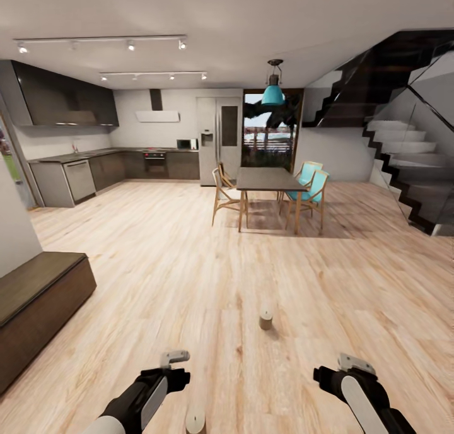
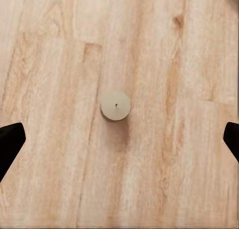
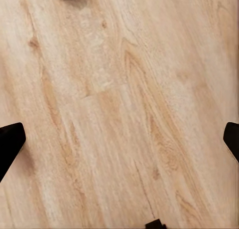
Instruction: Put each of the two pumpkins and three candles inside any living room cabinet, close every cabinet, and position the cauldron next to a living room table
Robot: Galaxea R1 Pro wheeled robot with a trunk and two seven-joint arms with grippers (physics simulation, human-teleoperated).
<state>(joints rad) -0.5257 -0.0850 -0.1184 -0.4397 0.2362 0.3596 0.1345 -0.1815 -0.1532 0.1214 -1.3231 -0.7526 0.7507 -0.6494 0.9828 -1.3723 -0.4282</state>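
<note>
Candles were the business of the moment: one (image 1: 266, 320) stood upright on the wood floor (image 1: 189, 251) out ahead between the two arms, another (image 1: 195, 421) sat just beside the left gripper (image 1: 174, 364), close to the robot. From the left wrist, that nearer candle (image 2: 116, 105) showed end-on, wick up, lying between the spread fingertips (image 2: 10, 144). Both tools were released and empty; the right gripper (image 3: 119, 139) hung wide open over bare boards. The low dark cabinet (image 1: 38, 308) waited at the left. My read: the pick was on, and the clean way was to centre the candle squarely between the fingers, drop straight down, and close low on its body so the stubby cylinder would not tip or roll.
</note>
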